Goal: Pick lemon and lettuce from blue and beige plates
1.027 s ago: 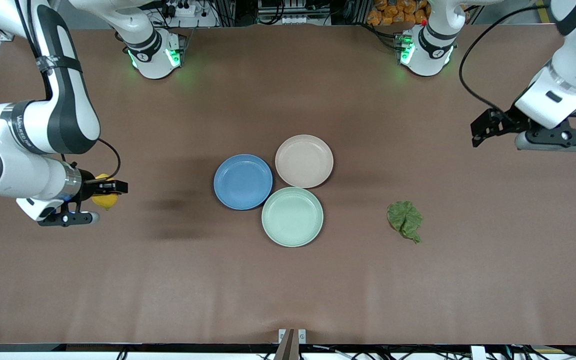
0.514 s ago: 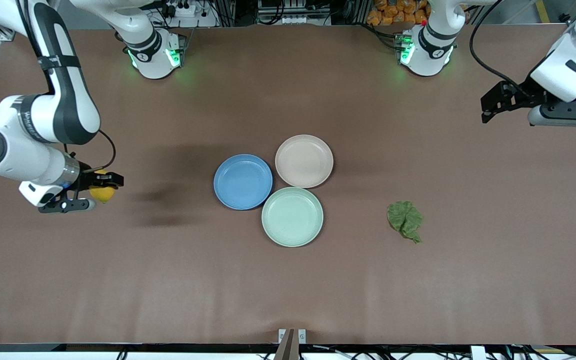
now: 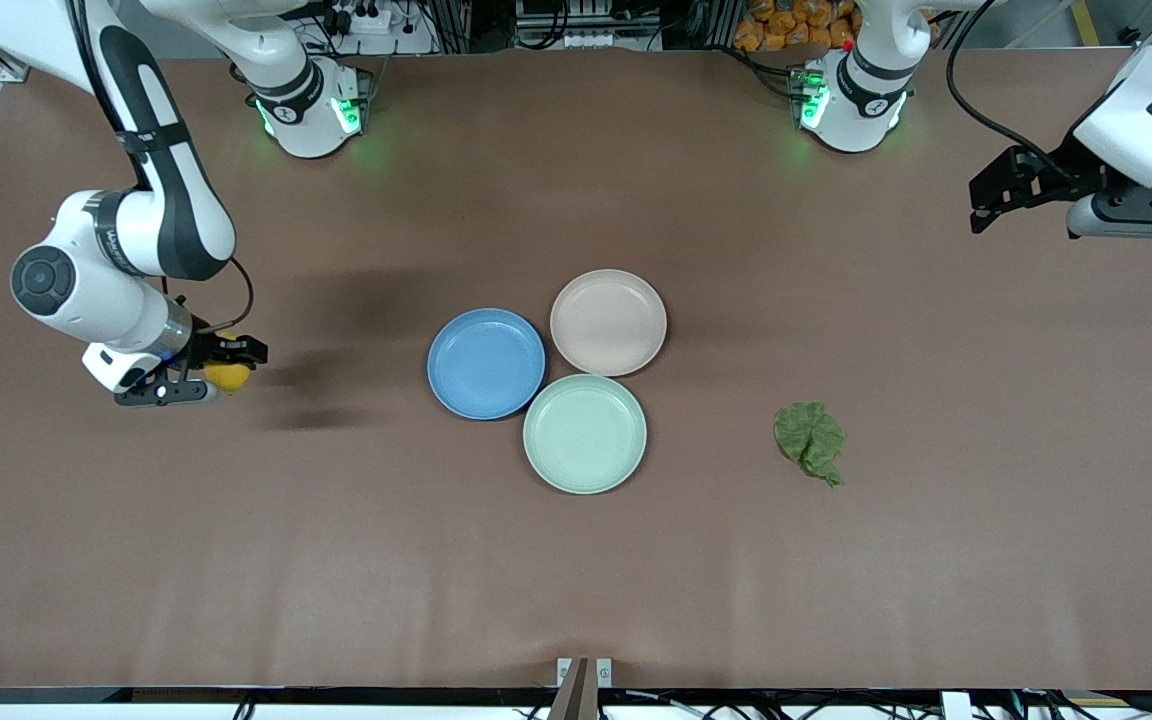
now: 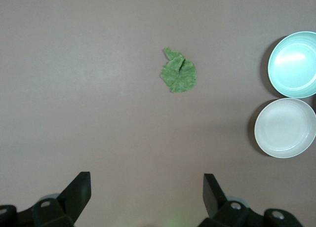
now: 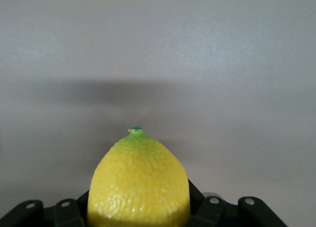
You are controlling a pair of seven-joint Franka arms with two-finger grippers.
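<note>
— What's moved?
— My right gripper, clamped on the lemon, swung inward from the table's edge; left gripper, fingers spread, retreated cornerward.
— Lettuce?
— On the table, off both plates.

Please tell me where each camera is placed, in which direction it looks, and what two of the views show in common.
Front view: high across the table, facing both bases; shows both arms, the blue plate, beige plate, mint plate, lettuce.
Left wrist view: looks down from above the table; the open left hand shows at its edge.
Right wrist view: looks past the right hand, shut on the lemon, at bare table.
Shared: front and left wrist views both show lettuce, beige and mint plates.
</note>
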